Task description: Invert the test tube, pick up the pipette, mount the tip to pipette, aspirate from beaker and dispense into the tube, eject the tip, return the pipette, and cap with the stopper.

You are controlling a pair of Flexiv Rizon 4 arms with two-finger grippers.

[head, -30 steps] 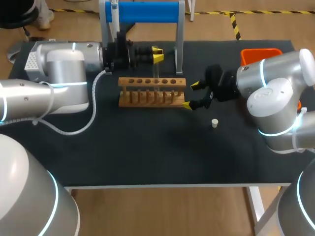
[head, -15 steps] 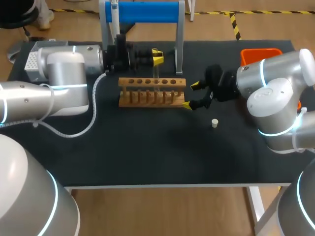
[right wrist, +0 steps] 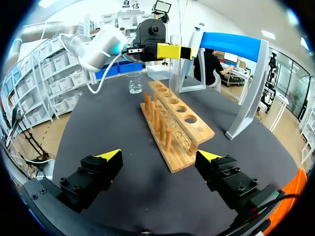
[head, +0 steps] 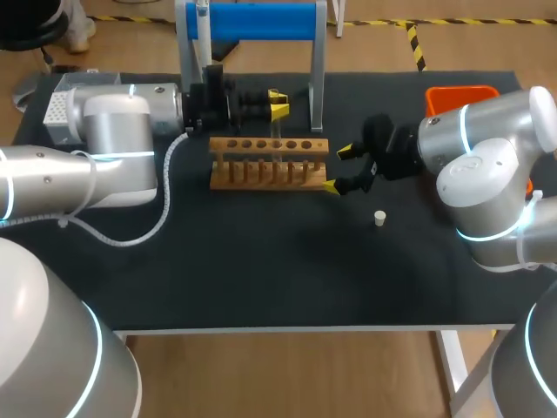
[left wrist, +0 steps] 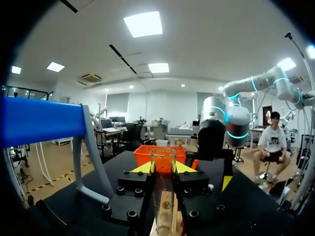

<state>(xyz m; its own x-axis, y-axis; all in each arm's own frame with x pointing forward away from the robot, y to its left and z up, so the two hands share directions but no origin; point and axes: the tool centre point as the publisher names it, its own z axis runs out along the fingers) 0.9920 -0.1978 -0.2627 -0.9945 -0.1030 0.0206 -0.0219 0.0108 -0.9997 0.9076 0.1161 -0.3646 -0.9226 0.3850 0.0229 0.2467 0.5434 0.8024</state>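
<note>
1. At upper centre of the head view, your left fingers (head: 277, 98) are closed on the tube (head: 275, 131), one yellow tip pressed to each side of the glass.
2. In the left wrist view the same fingers (left wrist: 163, 168) pinch the tube (left wrist: 163, 206) just under its open rim, which pokes out past the yellow tips.
3. The tube stands vertical in the rack (head: 268, 163). Its lower part is down through one of the rack's holes.
4. The wooden rack sits centre frame on the black counter (head: 261, 270), its long side running left to right.
5. At right of centre, your right fingers (head: 339, 168) are spread wide and hold nothing. They sit just beside the rack's right end, apart from it.
6. From the right wrist, the open fingers (right wrist: 160, 156) face the near end of the rack (right wrist: 172, 120), with one yellow tip well out to each side of it.
7. The stopper (head: 379, 218), small and white, stands alone on the counter to the lower right of the right fingers.
8. The beaker (right wrist: 135, 82) stands on the counter beyond the far end of the rack.
9. The pipette (right wrist: 196, 42) hangs at the blue stand (head: 261, 22), behind the rack.
10. An orange bin (head: 461, 96) sits at the upper right, partly hidden by the right arm.
</note>
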